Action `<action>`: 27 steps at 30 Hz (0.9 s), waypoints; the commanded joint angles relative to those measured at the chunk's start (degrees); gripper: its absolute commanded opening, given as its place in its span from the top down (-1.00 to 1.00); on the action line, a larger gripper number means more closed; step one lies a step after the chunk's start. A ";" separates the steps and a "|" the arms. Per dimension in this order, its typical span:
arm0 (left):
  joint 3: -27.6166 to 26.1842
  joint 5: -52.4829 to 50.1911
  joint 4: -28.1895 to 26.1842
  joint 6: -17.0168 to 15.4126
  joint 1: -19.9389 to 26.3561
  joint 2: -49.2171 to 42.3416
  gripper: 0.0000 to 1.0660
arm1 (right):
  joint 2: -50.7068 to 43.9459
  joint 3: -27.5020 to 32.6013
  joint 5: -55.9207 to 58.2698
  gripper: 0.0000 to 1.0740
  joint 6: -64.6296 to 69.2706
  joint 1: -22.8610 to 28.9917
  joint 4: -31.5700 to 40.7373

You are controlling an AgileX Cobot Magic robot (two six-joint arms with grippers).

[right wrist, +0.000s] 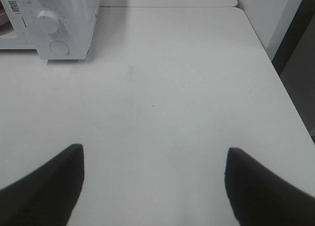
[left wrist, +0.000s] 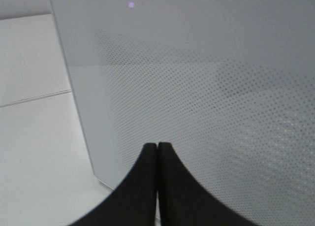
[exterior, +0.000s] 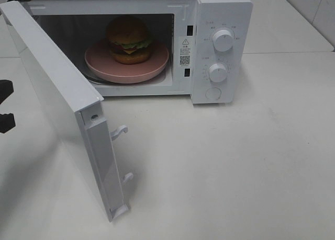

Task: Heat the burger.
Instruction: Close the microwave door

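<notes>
The burger (exterior: 129, 39) stands upright on a pink plate (exterior: 99, 62) inside the white microwave (exterior: 220, 10). The microwave door (exterior: 57, 93) is swung wide open toward the front left. My left gripper (left wrist: 157, 145) is shut and empty, its tips close to the dotted outer face of the door (left wrist: 197, 78). Black parts of the left arm (exterior: 5, 120) show at the left edge of the high view. My right gripper (right wrist: 155, 154) is open and empty over the bare table (right wrist: 162, 98), to the right of the microwave (right wrist: 64, 24). It is out of the high view.
Two white dials (exterior: 223, 40) (exterior: 218, 71) and a round button (exterior: 213, 93) sit on the microwave's right panel. Two latch hooks (exterior: 120, 130) stick out of the door's free edge. The table's right edge (right wrist: 290, 98) borders a dark gap.
</notes>
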 commanded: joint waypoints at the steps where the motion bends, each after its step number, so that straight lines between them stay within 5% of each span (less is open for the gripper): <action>1: -2.29 -1.66 4.76 -2.58 -0.23 2.58 1.00 | -1.49 0.17 -0.57 -0.41 -0.63 -0.46 0.17; 6: -4.64 -1.55 7.96 -5.73 -0.23 4.53 1.00 | -1.49 0.17 -0.57 -0.41 -0.63 -0.46 0.17; 15: -6.82 -1.55 8.42 -6.13 -0.92 6.25 1.00 | -1.49 0.17 -0.57 -0.41 -0.57 -0.46 0.17; 27: -10.26 -1.09 -0.63 -3.38 -11.23 10.37 1.00 | -1.49 0.17 -0.57 -0.41 -0.57 -0.46 0.17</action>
